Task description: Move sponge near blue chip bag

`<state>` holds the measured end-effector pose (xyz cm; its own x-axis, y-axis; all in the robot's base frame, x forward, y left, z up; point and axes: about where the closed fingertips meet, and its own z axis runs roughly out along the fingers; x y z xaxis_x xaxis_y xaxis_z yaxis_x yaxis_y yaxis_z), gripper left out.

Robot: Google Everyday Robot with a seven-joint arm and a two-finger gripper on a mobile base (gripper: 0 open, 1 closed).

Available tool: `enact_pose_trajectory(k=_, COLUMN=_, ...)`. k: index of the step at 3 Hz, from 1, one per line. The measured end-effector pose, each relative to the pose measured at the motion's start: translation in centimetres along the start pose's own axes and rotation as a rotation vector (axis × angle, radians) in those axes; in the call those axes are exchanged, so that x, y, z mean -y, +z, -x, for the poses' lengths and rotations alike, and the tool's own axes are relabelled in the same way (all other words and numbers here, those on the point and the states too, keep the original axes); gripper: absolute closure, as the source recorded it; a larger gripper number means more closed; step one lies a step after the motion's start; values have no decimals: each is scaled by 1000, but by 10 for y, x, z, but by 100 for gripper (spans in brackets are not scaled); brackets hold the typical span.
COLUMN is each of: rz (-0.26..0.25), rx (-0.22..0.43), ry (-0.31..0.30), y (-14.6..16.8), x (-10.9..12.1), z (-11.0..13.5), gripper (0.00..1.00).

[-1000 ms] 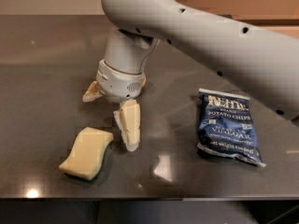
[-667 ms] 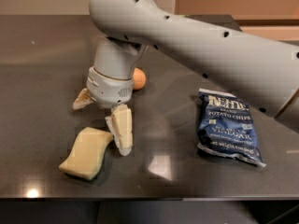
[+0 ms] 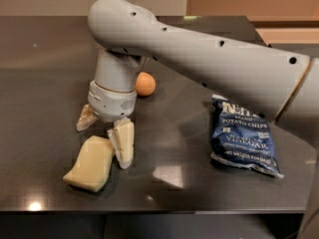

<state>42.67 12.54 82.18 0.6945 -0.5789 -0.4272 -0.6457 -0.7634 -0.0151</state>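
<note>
Although the tool point(image 3: 105, 132) hangs low over the worktop point(image 3: 50, 59) with its jaws spread wide and empty, the sponge point(image 3: 90, 164) lies just camera-side of its tips, upper end beside one finger, long axis slanting away, with the blue chip bag point(image 3: 243, 139) well apart on the tool's opposite side.

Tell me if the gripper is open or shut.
Open: the gripper hangs over the far end of the sponge, its fingers spread wide apart.
</note>
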Motion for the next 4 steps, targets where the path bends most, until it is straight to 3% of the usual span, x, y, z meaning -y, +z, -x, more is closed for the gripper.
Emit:
enact_pose_trajectory(k=2, rz=-4, rx=40, ry=-24, y=-22, x=3, z=12, gripper=64)
enact_pose_trajectory(k=3, rz=-47, rx=45, ry=-16, y=-55, x=1, z=14, gripper=86)
enact_pose_trajectory(k=4, rz=-123, rx=14, ry=23, y=-105, x=-1, z=-4, gripper=100)
